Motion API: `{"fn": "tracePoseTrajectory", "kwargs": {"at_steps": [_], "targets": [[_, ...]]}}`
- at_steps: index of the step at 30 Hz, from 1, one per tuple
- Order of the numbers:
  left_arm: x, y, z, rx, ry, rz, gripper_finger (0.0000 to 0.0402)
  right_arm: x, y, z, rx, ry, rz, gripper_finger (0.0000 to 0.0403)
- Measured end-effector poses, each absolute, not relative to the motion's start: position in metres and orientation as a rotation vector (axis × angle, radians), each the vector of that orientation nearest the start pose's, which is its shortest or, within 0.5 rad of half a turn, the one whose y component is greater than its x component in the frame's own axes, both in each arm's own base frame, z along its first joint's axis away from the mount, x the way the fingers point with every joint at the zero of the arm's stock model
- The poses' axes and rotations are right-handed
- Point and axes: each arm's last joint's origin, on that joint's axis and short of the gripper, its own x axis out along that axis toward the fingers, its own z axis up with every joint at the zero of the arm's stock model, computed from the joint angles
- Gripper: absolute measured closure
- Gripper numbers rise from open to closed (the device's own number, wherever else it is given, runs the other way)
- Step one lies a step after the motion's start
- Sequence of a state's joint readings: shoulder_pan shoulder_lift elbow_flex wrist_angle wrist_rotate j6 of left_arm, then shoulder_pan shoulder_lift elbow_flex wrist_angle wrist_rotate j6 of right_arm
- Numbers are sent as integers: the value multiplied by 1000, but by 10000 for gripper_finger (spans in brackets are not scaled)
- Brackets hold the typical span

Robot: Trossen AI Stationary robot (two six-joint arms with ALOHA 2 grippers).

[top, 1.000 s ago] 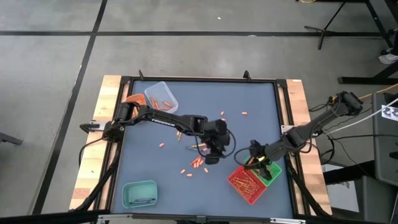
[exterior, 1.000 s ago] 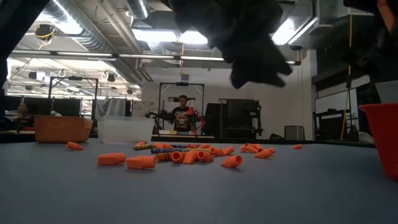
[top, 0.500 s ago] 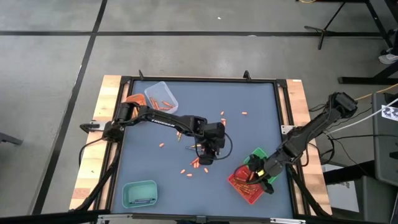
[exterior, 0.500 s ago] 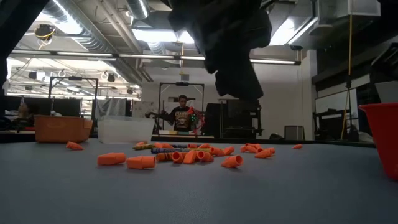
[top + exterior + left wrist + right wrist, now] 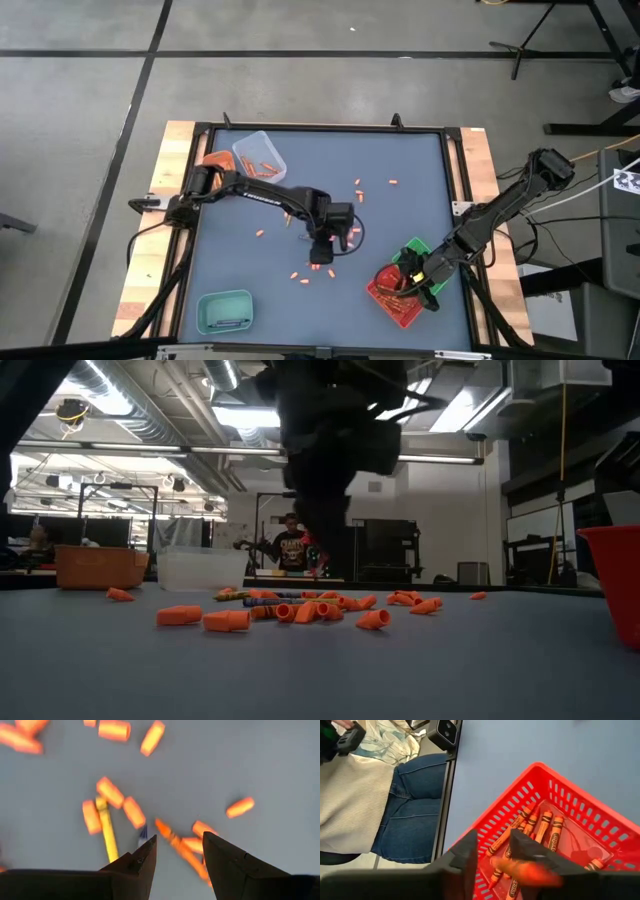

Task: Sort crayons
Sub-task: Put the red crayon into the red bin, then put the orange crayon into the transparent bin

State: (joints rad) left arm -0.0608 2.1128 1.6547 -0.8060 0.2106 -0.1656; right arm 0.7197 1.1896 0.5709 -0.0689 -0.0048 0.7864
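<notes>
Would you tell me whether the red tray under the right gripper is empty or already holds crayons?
It holds crayons. The right wrist view shows several orange crayons lying inside the red tray, below the right gripper.

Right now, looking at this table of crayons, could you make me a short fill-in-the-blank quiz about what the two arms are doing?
1. The right gripper hangs over the ____ tray, which already holds crayons.
2. The left gripper points down at loose crayons with its fingers ____.
3. Among the orange pieces under the left gripper lies one long ____ crayon.
4. The tray at the table's near-left corner is ____ in colour.

Missing words: red; open; yellow; teal
</notes>
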Motion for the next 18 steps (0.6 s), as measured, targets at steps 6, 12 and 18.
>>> {"fn": "tracePoseTrajectory", "kwargs": {"at_steps": [6, 12, 18], "targets": [[420, -48, 181, -184, 1377, -48, 258, 174, 152, 194, 480, 881, 393, 244], [415, -70, 180, -151, 1397, -59, 258, 174, 152, 194, 480, 881, 392, 238], [413, -77, 180, -168, 1411, -14, 258, 175, 151, 194, 433, 843, 361, 237]]}}
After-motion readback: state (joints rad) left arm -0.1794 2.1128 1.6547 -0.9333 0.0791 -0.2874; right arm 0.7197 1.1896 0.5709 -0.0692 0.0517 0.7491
